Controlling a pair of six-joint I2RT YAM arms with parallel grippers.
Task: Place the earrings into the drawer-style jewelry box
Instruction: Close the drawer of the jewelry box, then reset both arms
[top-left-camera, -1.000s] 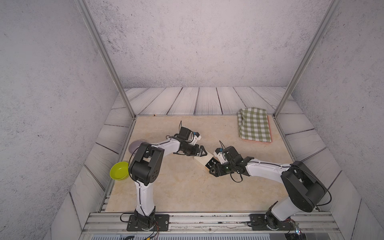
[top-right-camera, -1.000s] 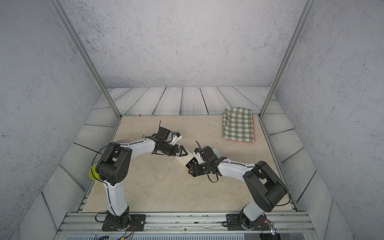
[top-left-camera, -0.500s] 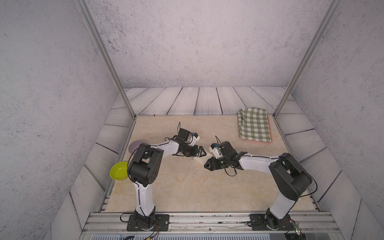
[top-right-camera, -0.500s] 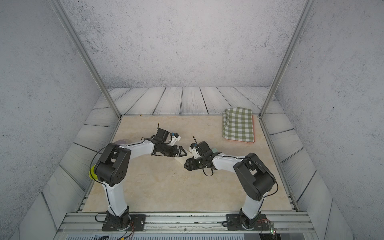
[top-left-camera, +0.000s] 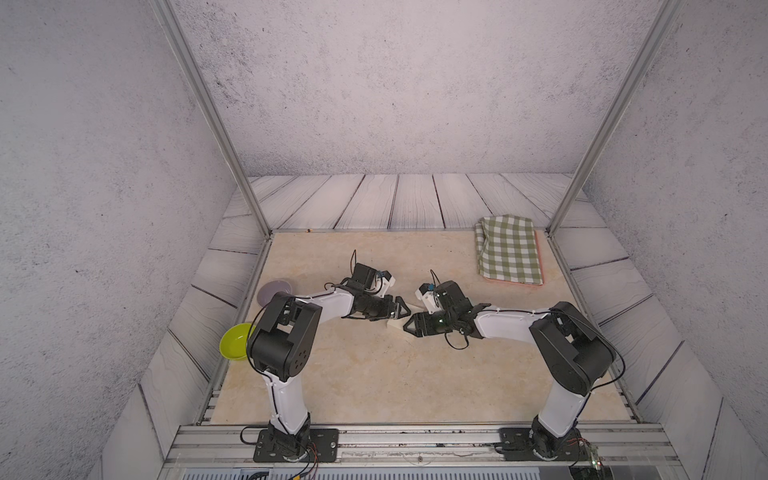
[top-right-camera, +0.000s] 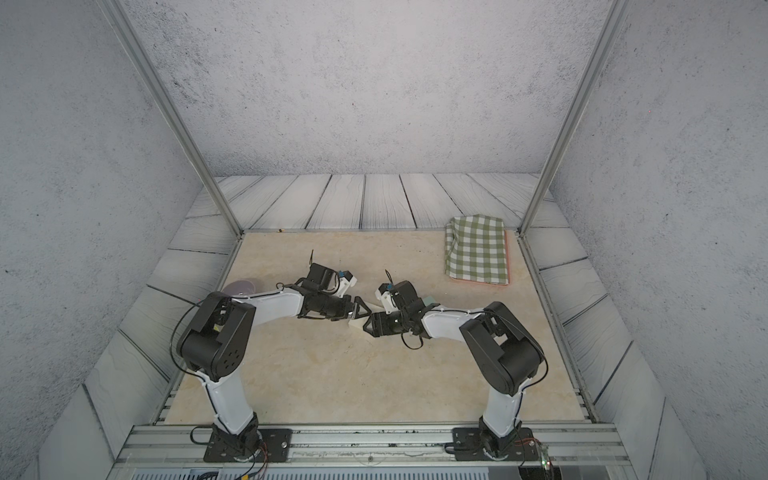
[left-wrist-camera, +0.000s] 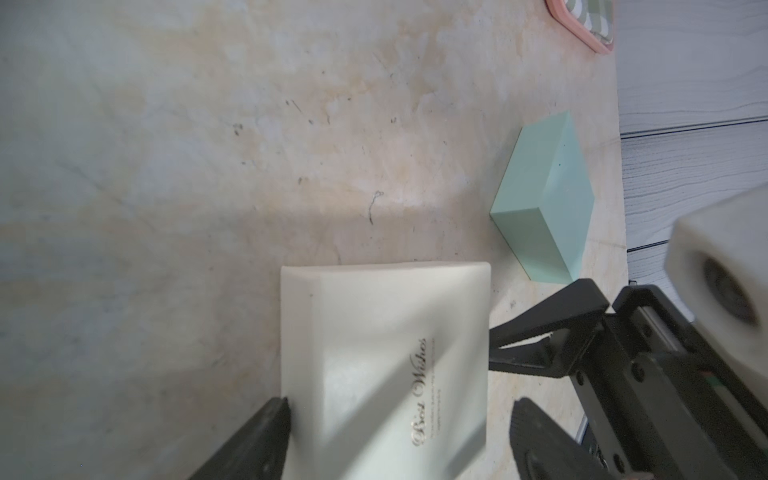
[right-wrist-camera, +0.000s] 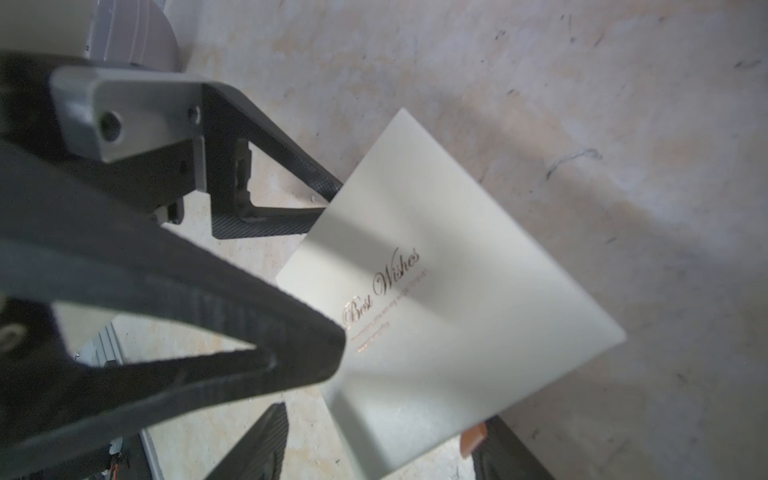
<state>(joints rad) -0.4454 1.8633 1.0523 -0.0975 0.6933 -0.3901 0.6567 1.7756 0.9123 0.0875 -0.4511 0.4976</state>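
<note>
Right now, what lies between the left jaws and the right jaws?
The cream box. Both wrist views show it clearly. In both top views only a small part of it shows between the arms.

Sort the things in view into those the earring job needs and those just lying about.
Job: drawer-style jewelry box, left gripper, right gripper; earrings too small to pick out.
Lying about: mint-green box, checked cloth, lime bowl, purple dish.
</note>
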